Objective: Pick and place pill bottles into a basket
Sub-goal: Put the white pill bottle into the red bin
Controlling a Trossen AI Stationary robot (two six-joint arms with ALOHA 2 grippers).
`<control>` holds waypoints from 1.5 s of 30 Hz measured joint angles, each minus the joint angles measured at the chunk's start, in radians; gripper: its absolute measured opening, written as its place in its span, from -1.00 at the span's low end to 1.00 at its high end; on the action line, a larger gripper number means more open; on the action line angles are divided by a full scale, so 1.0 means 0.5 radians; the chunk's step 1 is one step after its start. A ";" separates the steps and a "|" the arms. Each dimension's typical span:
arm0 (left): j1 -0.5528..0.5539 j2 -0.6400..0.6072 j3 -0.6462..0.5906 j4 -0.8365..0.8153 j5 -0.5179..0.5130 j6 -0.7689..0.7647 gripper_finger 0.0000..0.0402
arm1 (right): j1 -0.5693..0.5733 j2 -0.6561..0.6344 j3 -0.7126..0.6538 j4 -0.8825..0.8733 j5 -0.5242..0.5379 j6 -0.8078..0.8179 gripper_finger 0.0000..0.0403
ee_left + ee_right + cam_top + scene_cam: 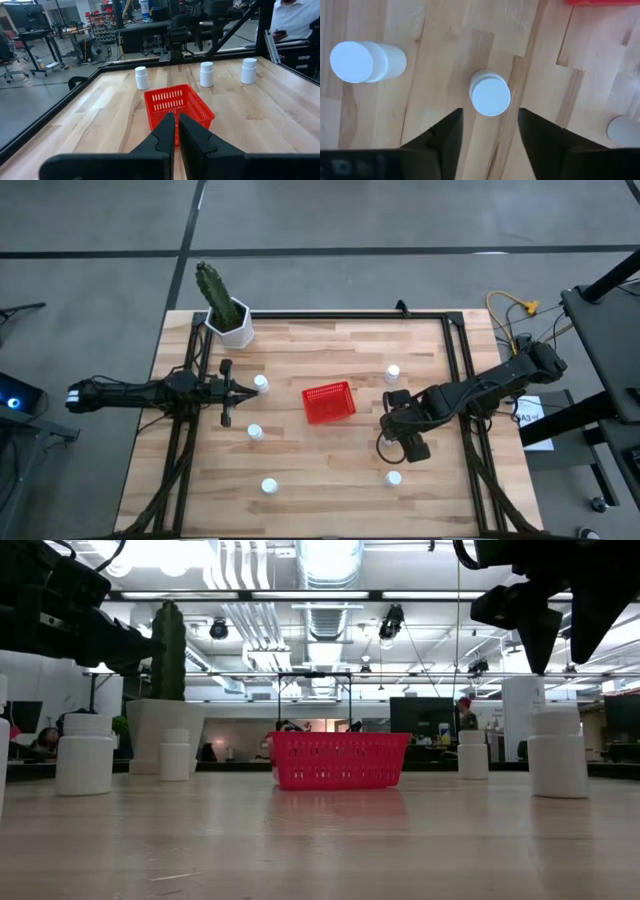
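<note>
Target pill bottle [490, 95] stands upright on the table [330, 465], directly below my right gripper [489, 131]. In the high view the arm hides it, so I place it at about 4 o'clock from the basket [329, 403], well apart from it.

Right gripper's fingers are spread apart with nothing between them; the bottle sits ahead of the gap, centred between the fingers, I judge.

Risks as I see them:
- Gap looks only a little wider than the cap. Descending now, one fingertip may land on the cap and tip the bottle.
- A second bottle [366, 61] stands near; a sideways correction could knock it.
- Basket is light plastic; a clumsy drop on its rim could shove it.

Other bottles: one at 2 o'clock of the basket [392, 372], one at 5 o'clock [394, 477], three on the 9 o'clock side [255, 431].

Left gripper [176, 131] is fully closed, empty, waiting at 9 o'clock of the basket. Cactus pot [236, 327] at 11 o'clock, clear of things.
</note>
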 joint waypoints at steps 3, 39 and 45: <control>0.001 0.001 0.000 0.000 0.000 0.000 -0.97 | 0.000 0.000 -0.002 0.016 0.000 -0.028 0.04; 0.000 0.000 0.000 0.001 -0.001 0.000 -0.97 | 0.000 0.309 -0.051 0.214 -0.005 -0.316 0.15; 0.001 0.001 0.000 0.000 0.000 0.000 -0.97 | -0.001 0.291 -0.060 0.193 -0.002 -0.317 0.12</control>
